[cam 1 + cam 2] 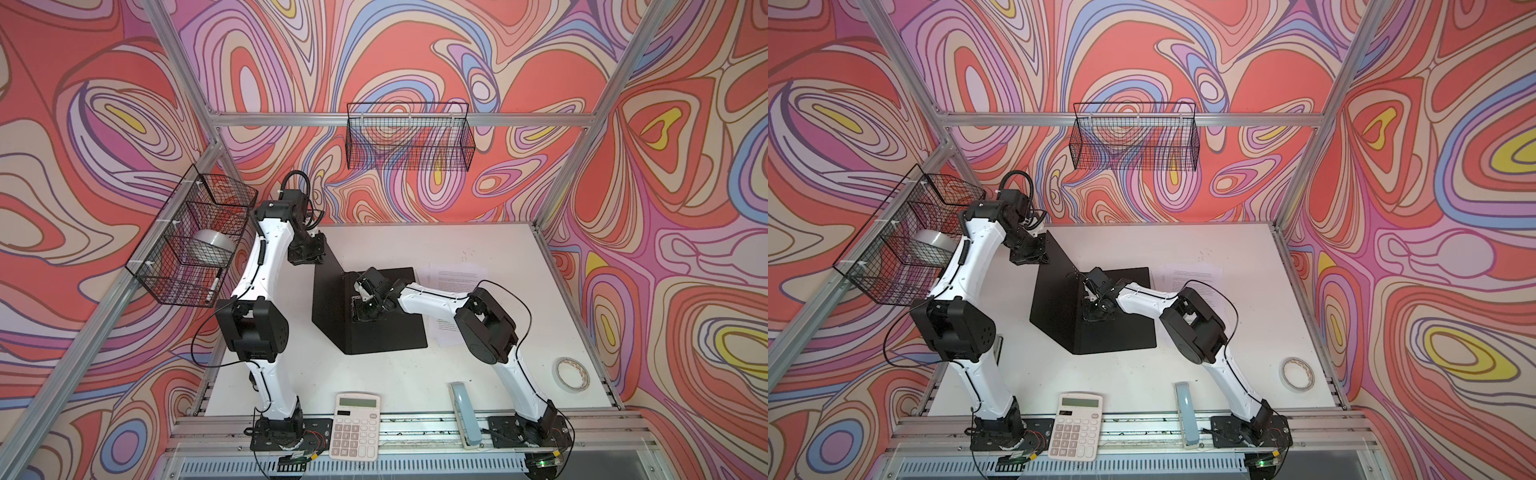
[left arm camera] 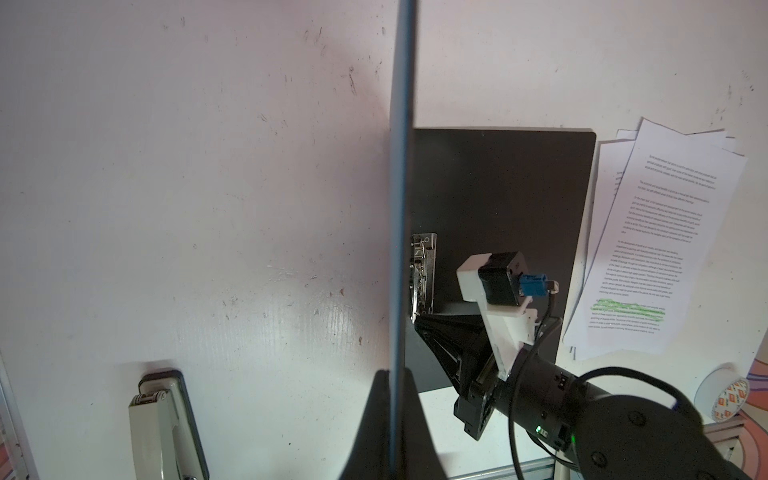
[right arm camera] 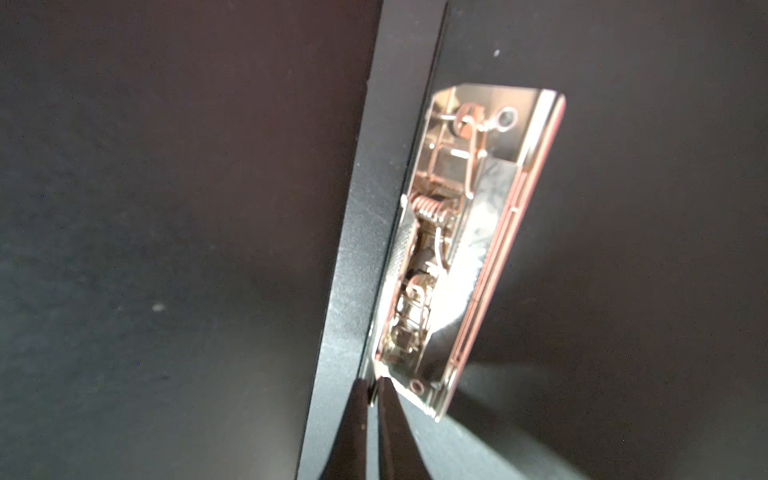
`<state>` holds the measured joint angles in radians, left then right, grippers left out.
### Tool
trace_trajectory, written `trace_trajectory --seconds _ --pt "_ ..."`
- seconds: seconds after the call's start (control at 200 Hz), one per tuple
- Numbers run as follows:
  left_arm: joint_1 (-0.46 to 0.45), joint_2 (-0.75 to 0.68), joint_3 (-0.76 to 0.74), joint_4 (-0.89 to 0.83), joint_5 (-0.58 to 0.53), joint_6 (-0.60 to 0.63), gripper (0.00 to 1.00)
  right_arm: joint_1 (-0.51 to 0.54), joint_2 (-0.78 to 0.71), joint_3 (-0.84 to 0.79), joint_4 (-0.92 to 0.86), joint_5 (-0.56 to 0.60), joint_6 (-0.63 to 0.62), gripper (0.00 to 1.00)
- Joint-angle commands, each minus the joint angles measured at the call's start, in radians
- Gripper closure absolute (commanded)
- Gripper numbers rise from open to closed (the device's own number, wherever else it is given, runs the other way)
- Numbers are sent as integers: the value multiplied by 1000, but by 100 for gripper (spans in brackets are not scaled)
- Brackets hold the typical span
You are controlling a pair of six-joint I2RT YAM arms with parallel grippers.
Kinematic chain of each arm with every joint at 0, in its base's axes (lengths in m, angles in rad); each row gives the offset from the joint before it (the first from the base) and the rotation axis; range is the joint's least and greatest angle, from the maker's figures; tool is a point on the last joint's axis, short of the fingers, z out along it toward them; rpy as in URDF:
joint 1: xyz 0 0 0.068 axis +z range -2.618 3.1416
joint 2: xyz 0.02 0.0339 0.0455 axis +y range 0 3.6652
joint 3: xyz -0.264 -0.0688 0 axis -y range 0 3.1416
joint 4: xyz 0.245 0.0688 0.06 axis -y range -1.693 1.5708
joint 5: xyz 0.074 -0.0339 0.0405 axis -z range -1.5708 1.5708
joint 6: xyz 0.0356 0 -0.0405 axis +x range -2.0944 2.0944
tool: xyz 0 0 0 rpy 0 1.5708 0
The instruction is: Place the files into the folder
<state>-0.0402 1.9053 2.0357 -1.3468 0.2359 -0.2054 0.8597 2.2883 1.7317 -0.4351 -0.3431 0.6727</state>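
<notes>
White tabletop (image 1: pixel 415 374) fills a metal frame, and the walls around it carry swirls of red, pink and lilac. You see the folder (image 1: pixel 374 332) open near the middle, with its black inside showing. One cover lies flat on the tabletop and the other cover stands upright from the spine. Your left tool (image 2: pixel 395 376) is clenched on the free edge of this upright cover; in the left wrist view the thin blue edge runs between its fingers. Your right tool (image 3: pixel 374 388) reaches over the flat cover to the metal clip (image 3: pixel 469 249) beside the spine. Its fingers are pressed together and the tips touch one end of the clip; whether they pinch a part of it, you cannot tell. The files (image 1: pixel 453 276) lie outside the folder, a little fanned, on the tabletop just beside the flat cover, partly under the right arm. Green lines mark the top sheet. A calculator (image 1: pixel 355 428), a stapler (image 1: pixel 463 415) and a tape roll (image 1: pixel 571 374) sit near the front edge.
</notes>
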Motion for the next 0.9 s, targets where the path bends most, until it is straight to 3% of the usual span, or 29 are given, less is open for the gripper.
trace_trajectory --seconds 0.0,0.24,0.891 --pt "-1 -19 26 -57 19 11 100 6 54 5 -53 -4 -12 95" --pt "-1 -11 44 -61 23 14 100 7 63 -5 -52 -7 -14 100" --pt "-1 -6 73 -75 21 37 100 6 108 7 -130 66 -33 100"
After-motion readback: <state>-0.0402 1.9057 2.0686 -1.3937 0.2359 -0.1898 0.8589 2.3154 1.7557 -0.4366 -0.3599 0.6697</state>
